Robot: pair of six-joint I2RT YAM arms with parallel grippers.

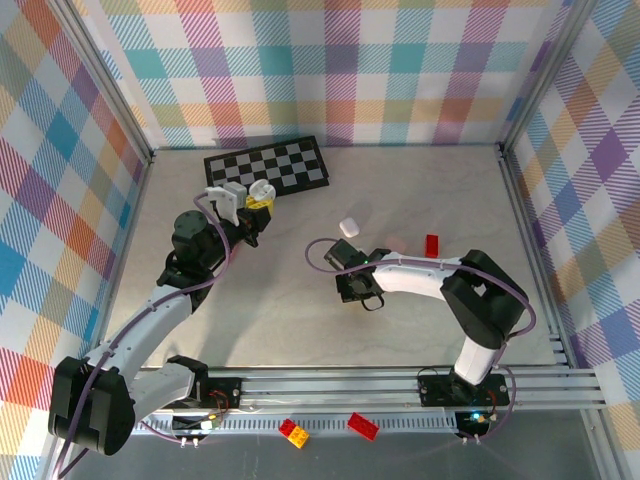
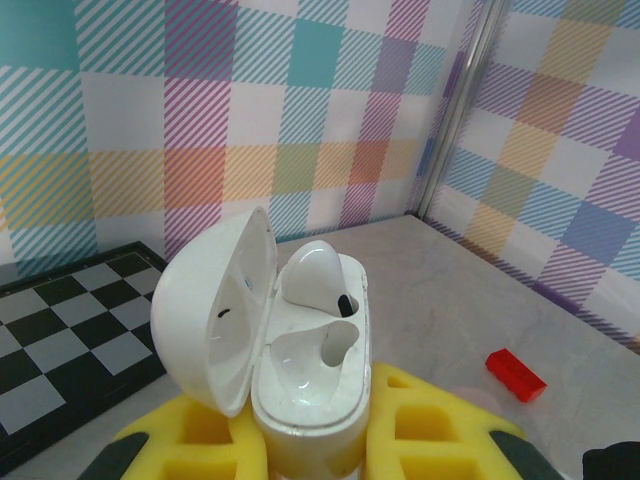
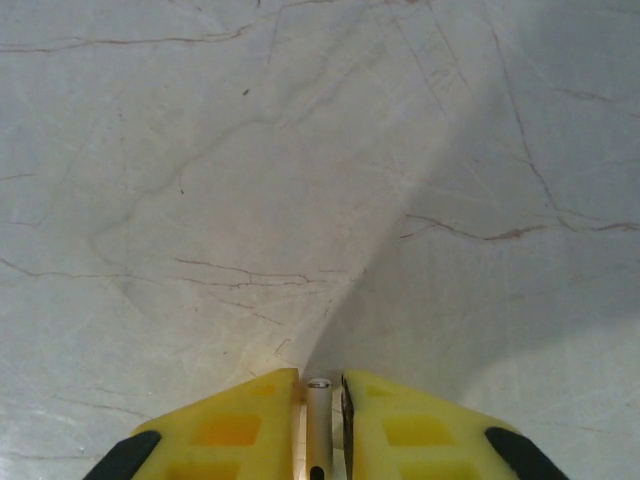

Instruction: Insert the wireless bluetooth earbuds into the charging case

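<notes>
Left claw (image 2: 310, 445): closed on the charging case (image 2: 305, 400), yellow pads (image 2: 425, 425) against both sides. The case is upright with its lid swung open to the left, held above the counter (image 1: 300, 330) beside the checkerboard (image 1: 268, 165). 1 seated earbud (image 2: 315, 272) fills the far socket; the near socket is bare. The case bottom is cut off by the frame edge.

Right claw (image 3: 320, 395): nearly closed, opening around the thin white stem of a 2nd earbud (image 3: 318, 410). Its head is hidden between the pads, so I cannot tell its orientation. From the top camera this claw (image 1: 366, 293) points down at mid-counter, well apart from the case.

A small white rounded object (image 1: 349, 227) lies near a red brick (image 1: 432, 244); too small for me to identify.
</notes>
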